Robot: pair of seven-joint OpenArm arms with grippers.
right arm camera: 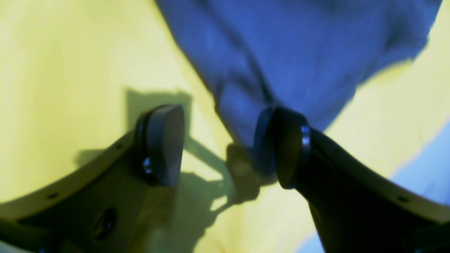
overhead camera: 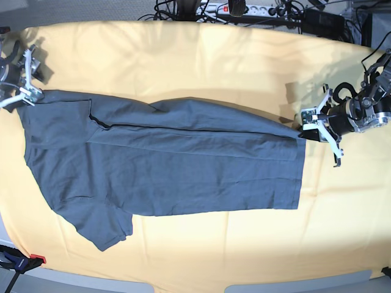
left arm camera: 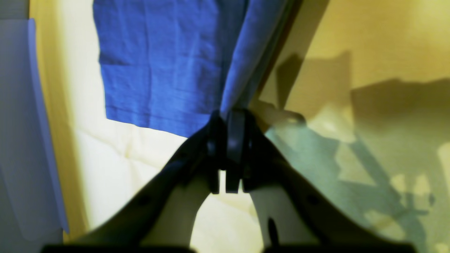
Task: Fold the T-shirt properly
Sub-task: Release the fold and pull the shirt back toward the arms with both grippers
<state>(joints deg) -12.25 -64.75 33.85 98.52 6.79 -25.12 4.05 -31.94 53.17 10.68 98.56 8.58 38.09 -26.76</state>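
There is one T-shirt [overhead camera: 165,165]. It lies spread out on one big yellow cloth [overhead camera: 201,55] that covers the table. The shirt runs sideways, with its bottom edge on the right side of the base view. One sleeve [overhead camera: 101,223] sticks out toward the front.

There are two grippers. The left gripper [left arm camera: 226,123] is squeezed tight on a corner of the shirt's bottom edge, and the cloth rises up from the pinch in a fold. The right gripper [right arm camera: 225,144] is wide open. One of its two fingers [right arm camera: 281,151] is over the edge of the shirt, and the other finger [right arm camera: 163,144] is over the bare yellow cloth.
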